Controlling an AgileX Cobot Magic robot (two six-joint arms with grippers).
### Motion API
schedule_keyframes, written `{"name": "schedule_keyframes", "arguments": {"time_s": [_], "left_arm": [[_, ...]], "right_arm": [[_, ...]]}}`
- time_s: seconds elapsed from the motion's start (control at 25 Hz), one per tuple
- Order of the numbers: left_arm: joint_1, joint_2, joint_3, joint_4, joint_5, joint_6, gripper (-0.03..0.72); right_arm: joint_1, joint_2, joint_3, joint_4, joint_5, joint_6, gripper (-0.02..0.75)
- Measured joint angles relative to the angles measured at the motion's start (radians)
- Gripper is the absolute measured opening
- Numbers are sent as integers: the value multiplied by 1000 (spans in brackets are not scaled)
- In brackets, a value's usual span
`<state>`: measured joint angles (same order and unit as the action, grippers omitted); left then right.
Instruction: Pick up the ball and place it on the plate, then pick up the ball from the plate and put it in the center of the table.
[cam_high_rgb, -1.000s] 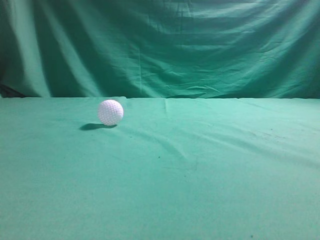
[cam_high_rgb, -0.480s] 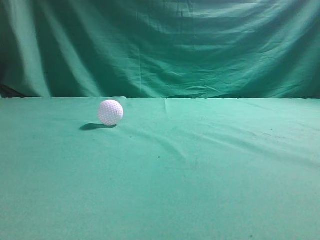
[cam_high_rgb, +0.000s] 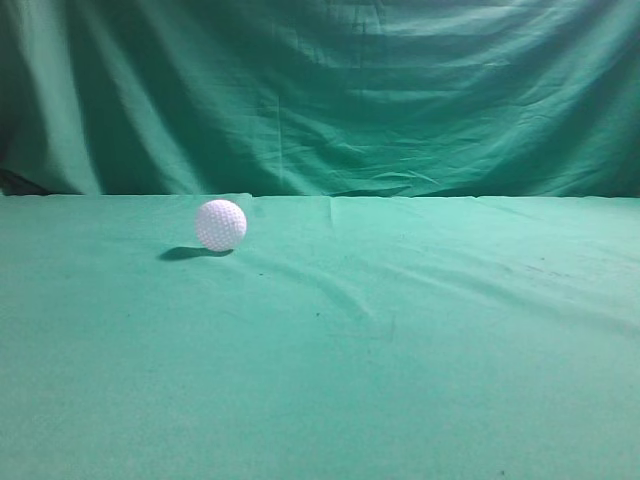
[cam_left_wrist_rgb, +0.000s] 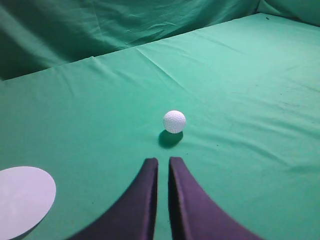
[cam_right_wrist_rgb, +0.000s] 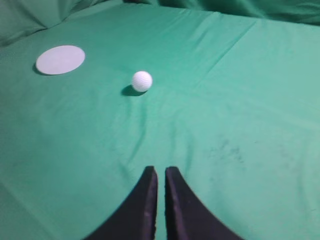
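Observation:
The white dimpled ball (cam_high_rgb: 221, 224) rests on the green cloth table (cam_high_rgb: 400, 350), left of the middle in the exterior view. It also shows in the left wrist view (cam_left_wrist_rgb: 174, 121) and in the right wrist view (cam_right_wrist_rgb: 142, 81). A flat white round plate (cam_left_wrist_rgb: 22, 199) lies at the lower left of the left wrist view and at the upper left of the right wrist view (cam_right_wrist_rgb: 60, 59). My left gripper (cam_left_wrist_rgb: 163, 161) is shut and empty, well short of the ball. My right gripper (cam_right_wrist_rgb: 160, 170) is shut and empty, far from the ball. Neither gripper shows in the exterior view.
A darker green draped curtain (cam_high_rgb: 330, 90) hangs behind the table. The cloth has low wrinkles (cam_high_rgb: 340, 290) near the middle.

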<state>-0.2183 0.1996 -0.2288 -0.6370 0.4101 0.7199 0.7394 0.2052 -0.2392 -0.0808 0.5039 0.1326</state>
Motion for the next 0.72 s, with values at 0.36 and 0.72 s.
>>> {"name": "schedule_keyframes", "arguments": {"time_s": [0.36, 0.72], "left_arm": [[0, 0, 0, 0, 0, 0, 57], [0, 0, 0, 0, 0, 0, 57]], "right_arm": [[-346, -178, 179, -7, -148, 0, 48], [-584, -214, 260, 20, -173, 0, 48]]}}
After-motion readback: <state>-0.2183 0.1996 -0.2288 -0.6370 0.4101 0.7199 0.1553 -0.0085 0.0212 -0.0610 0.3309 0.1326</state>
